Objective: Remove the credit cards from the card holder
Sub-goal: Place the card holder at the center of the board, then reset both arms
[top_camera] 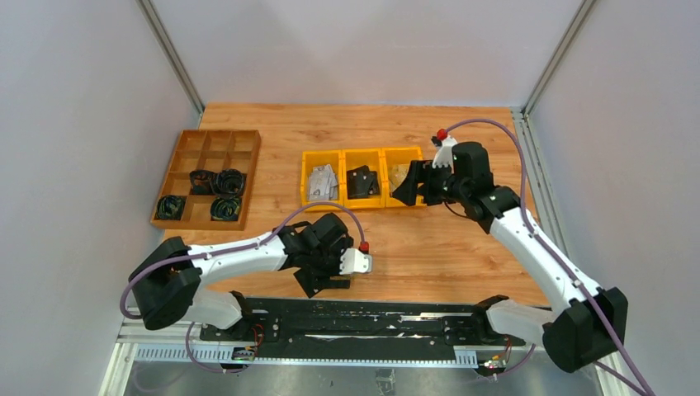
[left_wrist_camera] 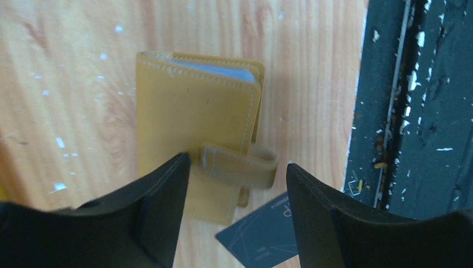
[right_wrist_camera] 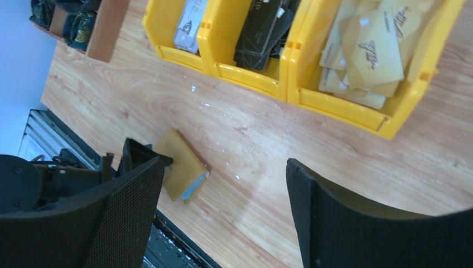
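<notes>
Showing the left gripper (left_wrist_camera: 239, 164) poised over the card holder (left_wrist_camera: 192, 123), jaws well apart and gripping nothing. Judged main hazard: closing on the whole folded wallet with the snap tab (left_wrist_camera: 240, 162) apparently fastened across its edge, so clamping the cards inside rather than freeing them. Second hazard: nudging the light holder across the smooth wooden table (left_wrist_camera: 67, 84) toward the black rail (left_wrist_camera: 424, 111) at three o'clock, through one fingertip landing before the other. Third: overlooking or scraping the dark credit card (left_wrist_camera: 259, 237) peeking from beneath the holder at about five o'clock, flat on the wood and probably hard to pinch by its thin edge. Located, in the left wrist view, at twelve o'clock of the jaw gap: the holder, closed, flat on the table, its near edge reaching in between the two fingertips, the tab roughly midway between them; touching the pads or clear of them, impossible to tell. Pale blue-grey layer at the holder's far rim, cards or lining not distinguishable. Right gripper (right_wrist_camera: 223, 163) spread wide and empty, well apart from the holder, hovering near the yellow bins (right_wrist_camera: 245, 78); from that view, holder at about nine o'clock, just beside the left arm's fingers. In the top view, holder hidden beneath the left gripper.
</notes>
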`<action>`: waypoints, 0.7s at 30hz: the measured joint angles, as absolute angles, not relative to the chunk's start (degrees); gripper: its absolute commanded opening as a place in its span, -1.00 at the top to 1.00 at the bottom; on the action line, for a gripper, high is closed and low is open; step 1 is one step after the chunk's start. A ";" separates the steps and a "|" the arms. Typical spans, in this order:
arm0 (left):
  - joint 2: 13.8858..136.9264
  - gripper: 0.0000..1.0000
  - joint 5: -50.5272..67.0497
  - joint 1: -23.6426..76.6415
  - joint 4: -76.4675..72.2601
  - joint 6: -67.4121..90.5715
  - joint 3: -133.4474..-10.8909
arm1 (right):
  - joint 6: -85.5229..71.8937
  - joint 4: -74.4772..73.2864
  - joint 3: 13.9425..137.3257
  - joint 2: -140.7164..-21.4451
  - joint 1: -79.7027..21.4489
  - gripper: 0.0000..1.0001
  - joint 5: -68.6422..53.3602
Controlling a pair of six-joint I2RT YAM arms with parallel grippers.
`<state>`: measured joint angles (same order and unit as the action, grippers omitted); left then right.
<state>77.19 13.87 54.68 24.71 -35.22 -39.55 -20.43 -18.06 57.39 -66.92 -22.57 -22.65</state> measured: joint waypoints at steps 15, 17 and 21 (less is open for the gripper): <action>50.92 -1.00 19.42 24.58 28.18 -27.00 -48.03 | -16.43 -4.29 27.00 -38.22 -22.17 -0.81 25.39; 48.80 -1.00 20.64 18.15 23.44 -24.56 -44.10 | -14.52 -0.03 22.90 -38.83 -21.23 -0.82 32.05; 51.90 -1.00 21.93 10.33 16.67 -20.25 -37.91 | -12.12 7.40 19.31 -45.65 -17.76 -0.82 39.81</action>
<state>51.90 21.93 10.33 16.67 -20.25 -37.91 -12.12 7.40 19.31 -45.65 -17.76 39.81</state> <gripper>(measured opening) 0.996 0.911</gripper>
